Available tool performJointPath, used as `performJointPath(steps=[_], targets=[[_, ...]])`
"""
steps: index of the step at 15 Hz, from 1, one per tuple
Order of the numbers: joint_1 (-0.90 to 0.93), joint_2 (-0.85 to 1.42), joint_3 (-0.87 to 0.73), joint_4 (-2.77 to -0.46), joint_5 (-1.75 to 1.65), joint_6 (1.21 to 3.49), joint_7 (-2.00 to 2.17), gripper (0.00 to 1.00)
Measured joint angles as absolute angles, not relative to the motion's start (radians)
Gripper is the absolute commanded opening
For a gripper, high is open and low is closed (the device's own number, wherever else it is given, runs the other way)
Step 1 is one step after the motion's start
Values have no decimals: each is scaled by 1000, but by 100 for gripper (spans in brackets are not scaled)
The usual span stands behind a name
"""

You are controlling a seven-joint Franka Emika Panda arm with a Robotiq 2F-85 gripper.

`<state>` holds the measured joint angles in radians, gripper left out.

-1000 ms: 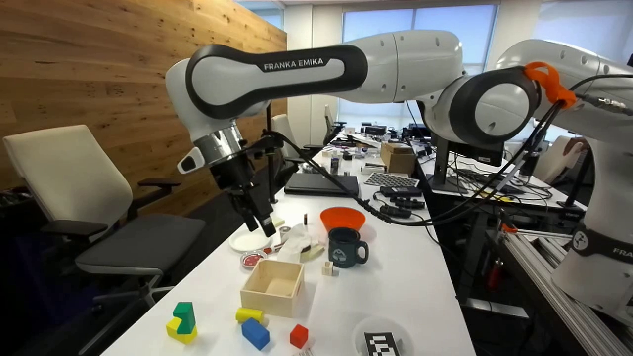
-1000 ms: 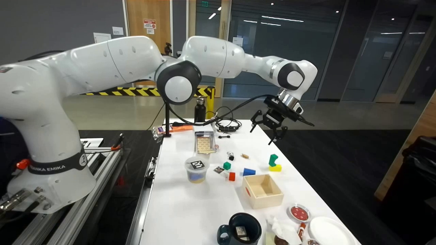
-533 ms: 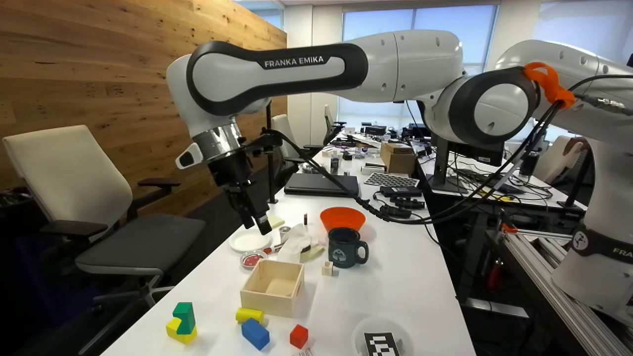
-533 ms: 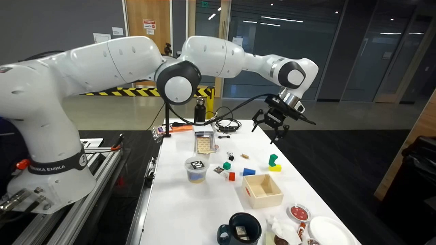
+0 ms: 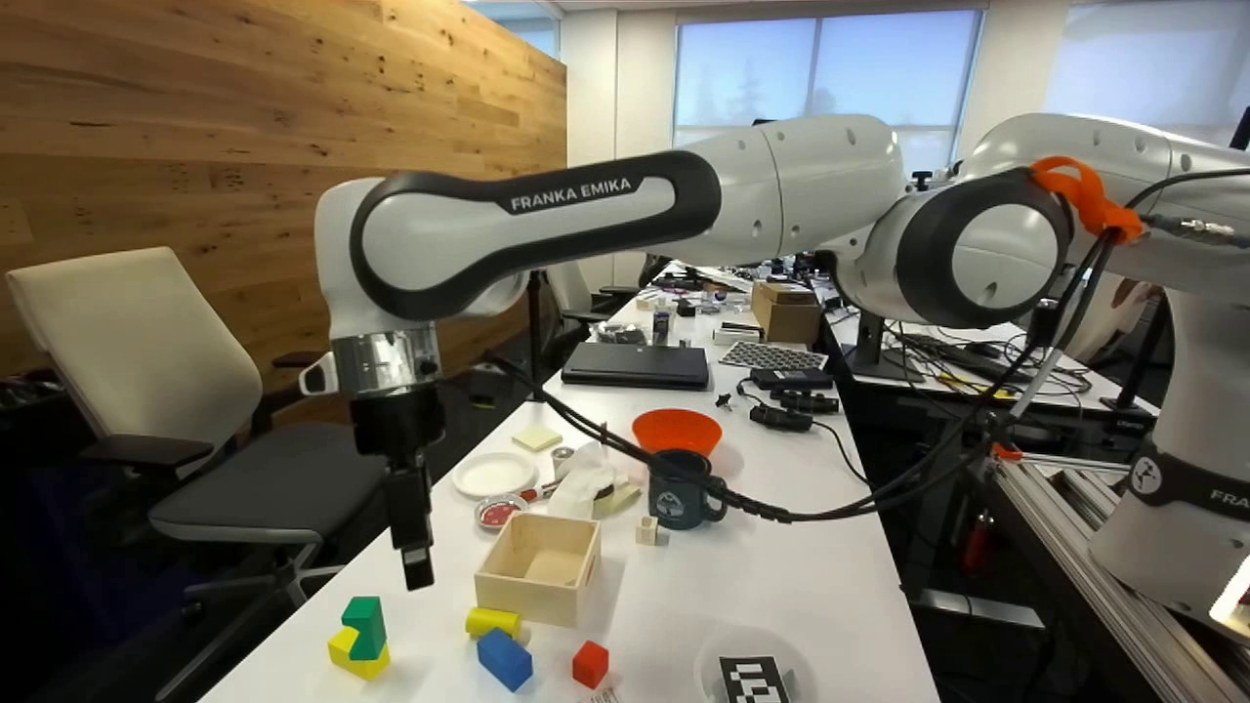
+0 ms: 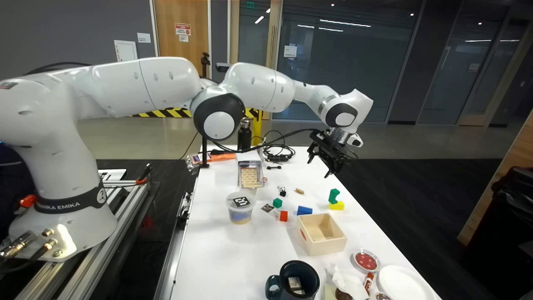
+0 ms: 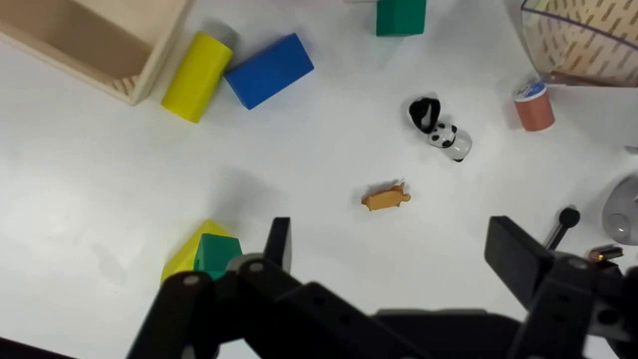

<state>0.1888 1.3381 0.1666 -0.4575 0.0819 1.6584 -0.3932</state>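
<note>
My gripper [image 7: 389, 224] is open above the white table, its fingers [image 7: 518, 259] wide apart with nothing between them. In the wrist view a small orange-brown figure [image 7: 386, 198] lies on the table just beyond the gap. Behind the left finger a green block [image 7: 217, 252] rests on a yellow block [image 7: 187, 254], partly hidden. Both exterior views show this pair, the green piece [image 5: 364, 625] on top. A blue block [image 7: 269, 71] lies beside a yellow cylinder [image 7: 197, 77]. A panda figure [image 7: 448, 139] and a green cube [image 7: 400, 17] lie farther off. A red cube [image 5: 591, 664] is near the blue block.
An open wooden box [image 5: 532, 594] stands beside the yellow cylinder. Farther along are a dark mug [image 5: 669, 508], an orange bowl [image 5: 677, 432] and a white plate [image 5: 494, 475]. A lidded plastic tub [image 6: 240, 217] and a clear box [image 6: 250, 177] stand nearer the arm's base. The arm's cable hangs over the table.
The arm has lowered, and the gripper has swung from a slant to point nearly straight down, moving toward the green and yellow blocks. Its jaws stay open; the table objects have not moved.
</note>
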Motion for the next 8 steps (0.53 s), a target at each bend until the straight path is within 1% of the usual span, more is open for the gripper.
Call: performJointPath(steps=[8], targets=[[191,1392,147,-457,79,1652,-371,100]])
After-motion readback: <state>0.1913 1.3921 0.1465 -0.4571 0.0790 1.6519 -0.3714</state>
